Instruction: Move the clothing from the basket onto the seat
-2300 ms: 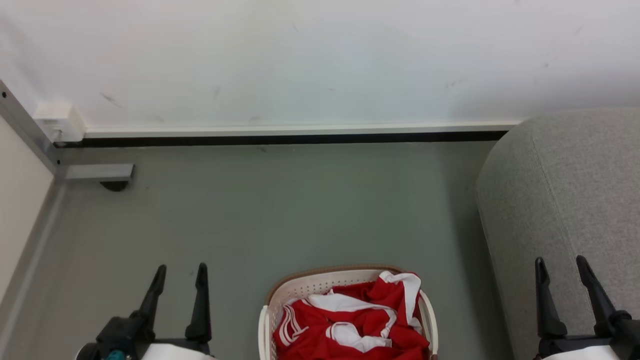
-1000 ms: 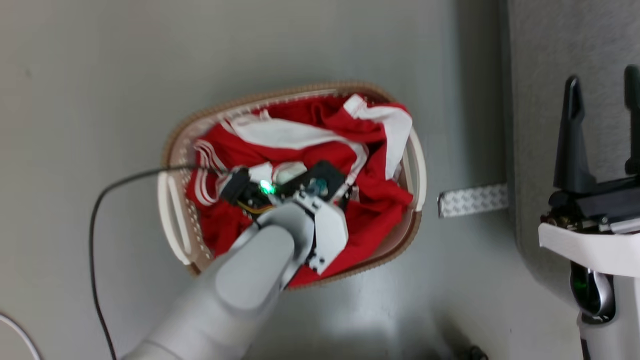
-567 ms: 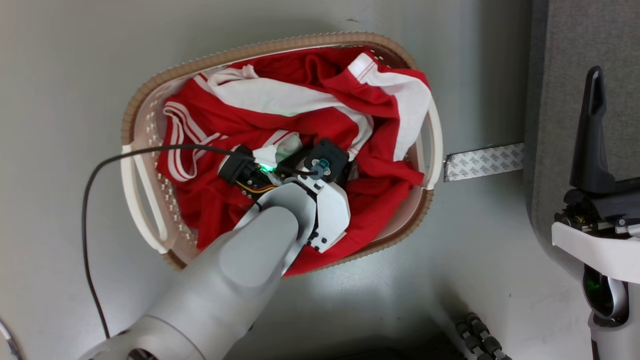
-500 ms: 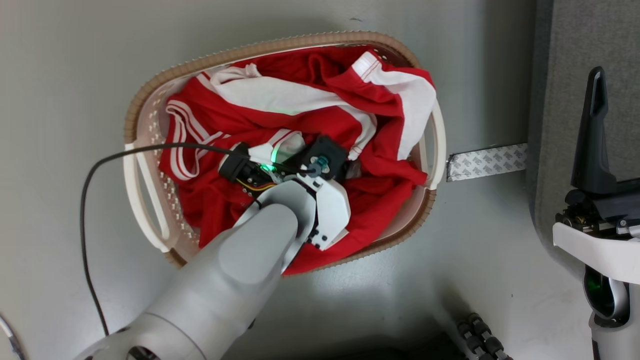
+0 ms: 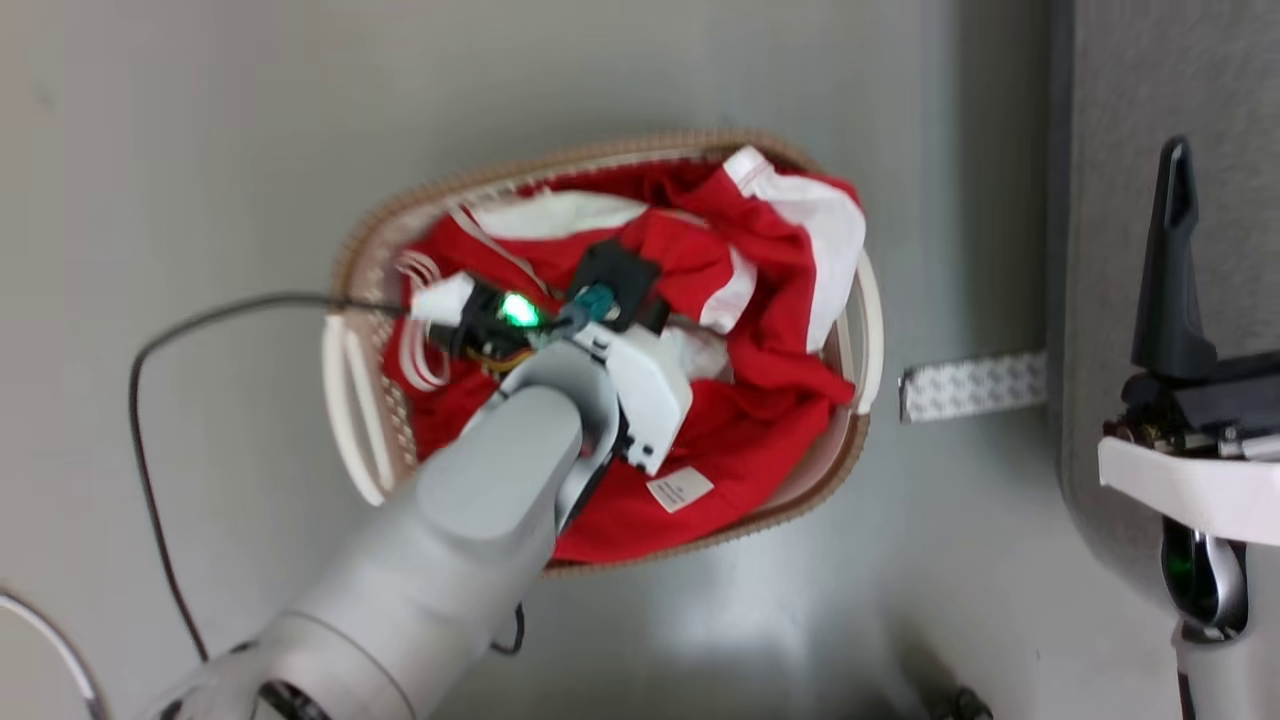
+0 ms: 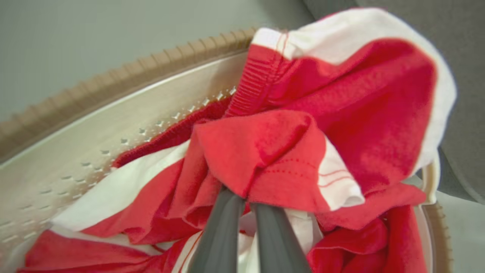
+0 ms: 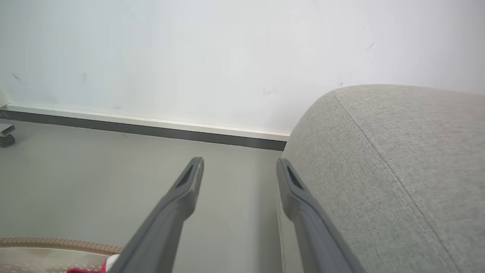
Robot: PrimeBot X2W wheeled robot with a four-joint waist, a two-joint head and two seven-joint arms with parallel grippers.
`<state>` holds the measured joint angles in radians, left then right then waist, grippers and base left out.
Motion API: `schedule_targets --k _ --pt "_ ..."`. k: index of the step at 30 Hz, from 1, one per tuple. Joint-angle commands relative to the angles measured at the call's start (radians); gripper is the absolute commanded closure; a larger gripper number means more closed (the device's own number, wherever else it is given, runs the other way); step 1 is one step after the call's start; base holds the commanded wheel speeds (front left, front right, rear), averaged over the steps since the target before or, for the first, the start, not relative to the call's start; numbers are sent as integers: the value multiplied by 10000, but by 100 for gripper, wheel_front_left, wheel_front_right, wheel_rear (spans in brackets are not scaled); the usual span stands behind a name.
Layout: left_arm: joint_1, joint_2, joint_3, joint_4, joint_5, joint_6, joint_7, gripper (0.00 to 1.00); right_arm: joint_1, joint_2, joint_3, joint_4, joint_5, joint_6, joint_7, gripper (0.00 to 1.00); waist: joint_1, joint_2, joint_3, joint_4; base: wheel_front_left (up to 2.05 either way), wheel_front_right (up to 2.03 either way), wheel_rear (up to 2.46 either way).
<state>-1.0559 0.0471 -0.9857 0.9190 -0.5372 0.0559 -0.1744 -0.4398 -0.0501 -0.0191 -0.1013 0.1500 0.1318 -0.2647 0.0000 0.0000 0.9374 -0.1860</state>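
One heap of clothing point(image 5: 770, 400): soft bright red knit, white panels, ribbed trim, thin white stripes; lies crumpled inside the basket point(image 5: 560, 160). That basket: oval cream plastic, perforated walls, ridged brown rim, loop handles; stands on the smooth grey floor point(image 5: 200, 150) near the seat point(image 7: 398, 170). That seat: grey woven upholstery, rounded edge, one stitched seam. One left gripper point(image 6: 246, 201): dark fingers nearly together, clamped on a red fold atop the heap. One right gripper point(image 7: 239, 161): fingers spread, holding nothing, beside the seat. One white label point(image 5: 680, 489) on the red cloth; print too small to read.
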Motion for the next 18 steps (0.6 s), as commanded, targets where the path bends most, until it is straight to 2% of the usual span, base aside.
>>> schedule_targets --k 1,8,18 --pt "254 59 -16 48 -243 -48 -126 100 264 -8 -112 95 -56 -21 4 0 0 0 -985 326 0 0 0" --pt "1319 51 127 -137 -1234 -332 -580 100 1117 -7 -480 598 -54 -21 5 0 0 0 -3103 723 0 0 0" --pt "2831 228 561 -1017 -1632 -174 -897 100 2219 -9 -590 1109 -166 -21 5 0 0 0 -5419 1180 0 0 0"
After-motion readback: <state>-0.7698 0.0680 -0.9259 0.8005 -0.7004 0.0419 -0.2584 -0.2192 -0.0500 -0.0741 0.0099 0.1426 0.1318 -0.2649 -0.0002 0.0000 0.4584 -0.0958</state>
